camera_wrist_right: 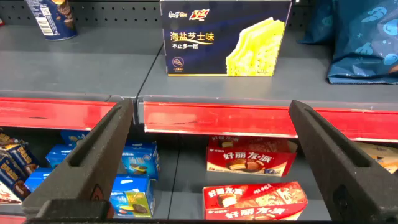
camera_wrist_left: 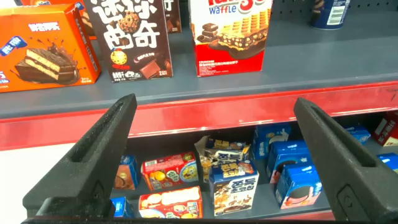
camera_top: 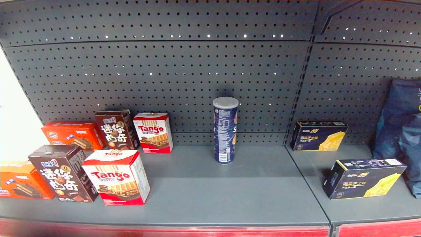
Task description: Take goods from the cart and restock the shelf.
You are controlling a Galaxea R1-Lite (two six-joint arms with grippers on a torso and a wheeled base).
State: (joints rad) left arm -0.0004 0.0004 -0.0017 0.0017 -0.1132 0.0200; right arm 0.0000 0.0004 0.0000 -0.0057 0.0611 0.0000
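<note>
A tall blue can (camera_top: 225, 131) with a grey lid stands upright mid-shelf near the pegboard. Left of it are wafer boxes (camera_top: 116, 177), dark cookie boxes (camera_top: 62, 172) and orange boxes (camera_top: 74, 135), in two rows. Two navy-and-yellow boxes (camera_top: 363, 177) sit on the right shelf section. My left gripper (camera_wrist_left: 214, 102) is open and holds nothing, in front of the red shelf edge (camera_wrist_left: 249, 109) below the wafer box (camera_wrist_left: 230, 31). My right gripper (camera_wrist_right: 211, 106) is open too, facing the red edge below a navy-and-yellow box (camera_wrist_right: 227, 37).
Dark blue bags (camera_top: 403, 131) lean at the far right. A grey pegboard wall (camera_top: 184, 75) backs the shelf. The shelf floor (camera_top: 230, 191) lies bare around the can. A lower shelf holds small boxes (camera_wrist_left: 233, 183) and red boxes (camera_wrist_right: 249, 165).
</note>
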